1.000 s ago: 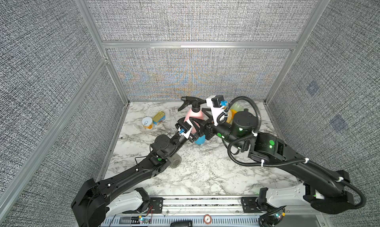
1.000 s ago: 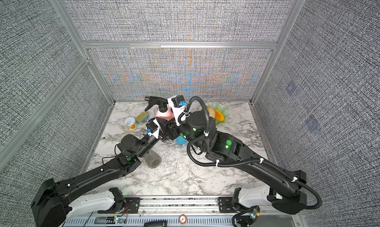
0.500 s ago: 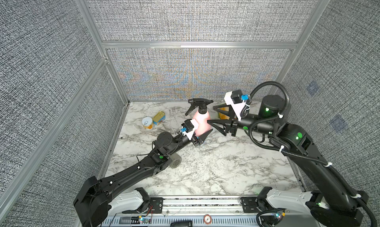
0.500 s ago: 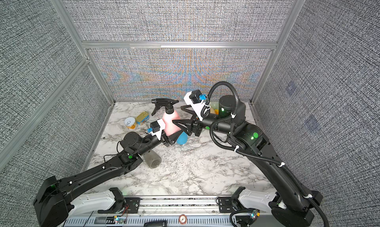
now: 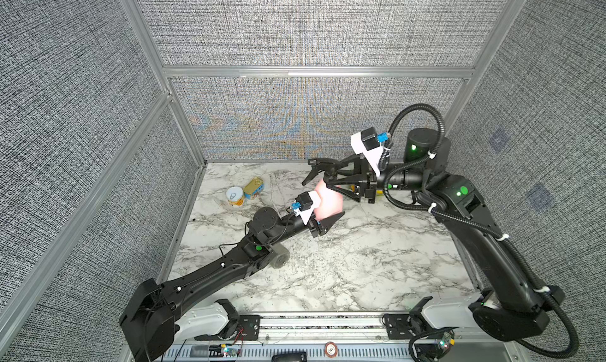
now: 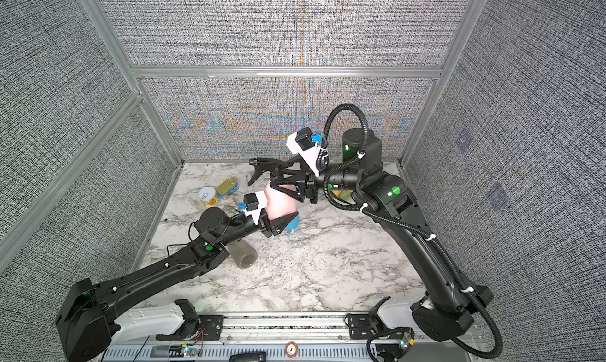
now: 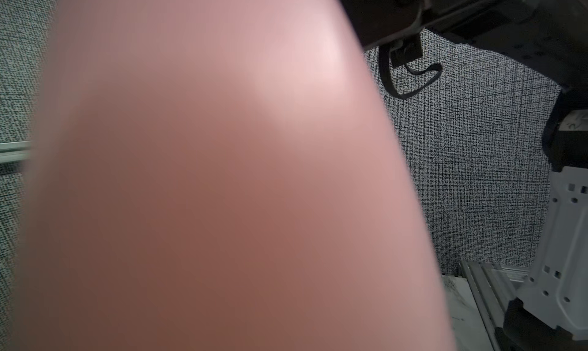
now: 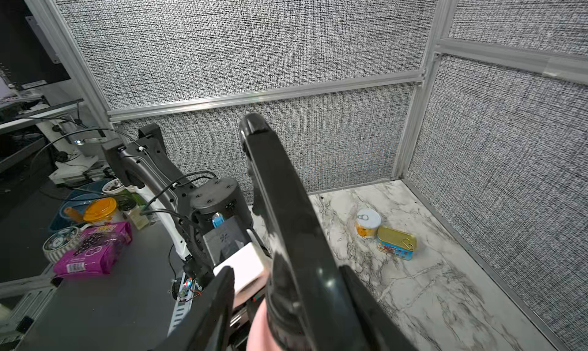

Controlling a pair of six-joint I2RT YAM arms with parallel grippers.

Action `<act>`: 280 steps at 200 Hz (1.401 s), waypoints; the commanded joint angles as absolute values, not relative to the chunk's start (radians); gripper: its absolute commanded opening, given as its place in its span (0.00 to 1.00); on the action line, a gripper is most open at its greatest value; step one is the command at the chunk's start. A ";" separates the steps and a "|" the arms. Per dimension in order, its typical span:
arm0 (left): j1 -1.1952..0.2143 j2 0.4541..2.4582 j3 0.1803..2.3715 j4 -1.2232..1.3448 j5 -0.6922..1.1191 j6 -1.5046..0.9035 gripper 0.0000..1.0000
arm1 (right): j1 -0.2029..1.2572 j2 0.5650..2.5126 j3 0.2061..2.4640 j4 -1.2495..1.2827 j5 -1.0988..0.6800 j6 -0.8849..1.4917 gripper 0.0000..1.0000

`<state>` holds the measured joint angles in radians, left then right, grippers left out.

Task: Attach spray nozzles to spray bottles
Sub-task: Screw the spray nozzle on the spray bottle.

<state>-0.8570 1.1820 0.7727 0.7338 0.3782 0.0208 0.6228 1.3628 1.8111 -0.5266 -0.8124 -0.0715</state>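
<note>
My left gripper is shut on the pink spray bottle, held upright above the table; the bottle fills the left wrist view and hides the fingers. A black spray nozzle sits on its neck. My right gripper reaches in from the right, level with the nozzle collar. In the right wrist view the nozzle stands between the fingers, with a gap on one side. A blue bottle shows behind the left gripper. A smoky grey bottle lies under the left arm.
A round can and a gold tin sit at the back left of the marble table. A yellowish dish is mostly hidden behind the right wrist. Wall panels close in the left, back and right sides.
The right arm swung out to the right, away from the bottle, then came back with its jaws narrowing round the black nozzle. The left arm carried the pink bottle slightly right.
</note>
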 commanded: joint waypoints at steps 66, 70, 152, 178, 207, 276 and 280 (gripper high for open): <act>-0.858 1.181 0.788 0.733 0.414 0.009 0.44 | 0.622 1.347 1.737 -0.488 -0.901 -0.036 0.17; -0.858 1.182 0.787 0.733 0.413 0.009 0.44 | 0.623 1.344 1.731 -0.485 -0.905 -0.032 0.16; -0.857 1.184 0.815 0.684 0.318 0.048 0.44 | 0.723 1.301 1.546 -0.390 -0.502 0.084 0.00; -0.857 1.173 0.810 0.682 0.265 0.073 0.44 | 0.794 1.300 1.496 -0.365 -0.264 0.112 0.00; -0.858 1.162 0.806 0.683 0.217 0.094 0.44 | 0.877 1.329 1.489 -0.373 -0.005 0.127 0.00; -0.857 1.145 0.782 0.714 0.112 0.129 0.44 | 1.059 1.437 1.572 -0.440 0.585 0.245 0.00; -0.857 1.143 0.782 0.716 0.104 0.131 0.44 | 1.070 1.443 1.578 -0.443 0.617 0.257 0.00</act>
<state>-0.8528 1.1610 0.7742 0.5114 0.0647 0.0277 1.0157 1.3956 1.5620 -0.1902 0.4053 0.1833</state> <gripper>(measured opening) 0.671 0.313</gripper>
